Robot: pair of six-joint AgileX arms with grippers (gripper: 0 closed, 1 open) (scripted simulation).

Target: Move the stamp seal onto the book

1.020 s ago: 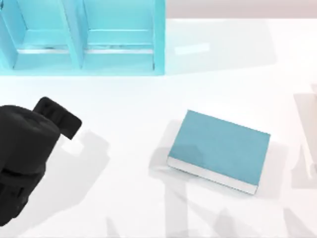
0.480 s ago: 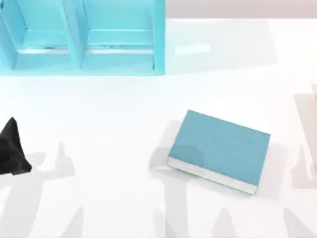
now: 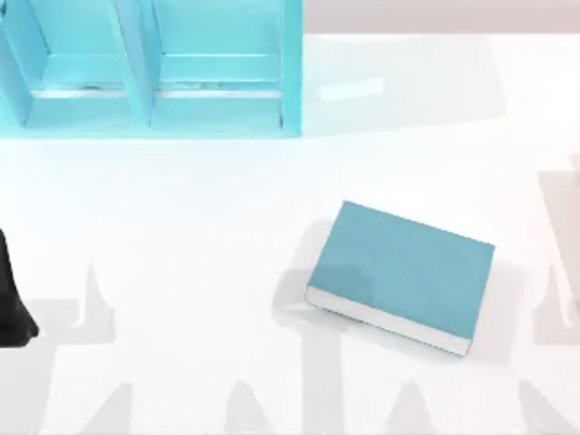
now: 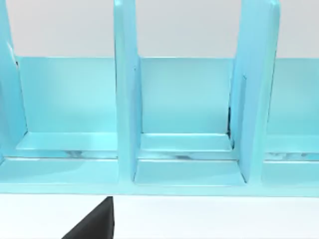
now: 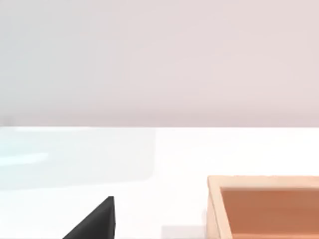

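Note:
The book (image 3: 403, 272) lies flat on the white table right of centre, teal cover up, with its white page edges toward the front. The stamp seal is out of view. My left arm (image 3: 11, 304) is a dark sliver at the table's left edge, far from the book. A black part of my left gripper (image 4: 94, 224) shows in the left wrist view, facing the shelf unit. A black part of my right gripper (image 5: 94, 221) shows in the right wrist view, low over the white table.
A teal compartmented shelf unit (image 3: 149, 68) stands at the back left and appears close up as the shelf unit (image 4: 124, 124) in the left wrist view. A wooden box (image 5: 264, 206) sits near my right gripper.
My left arm has drawn back leftward, from covering the table's left side to a sliver at the edge. The book has not moved.

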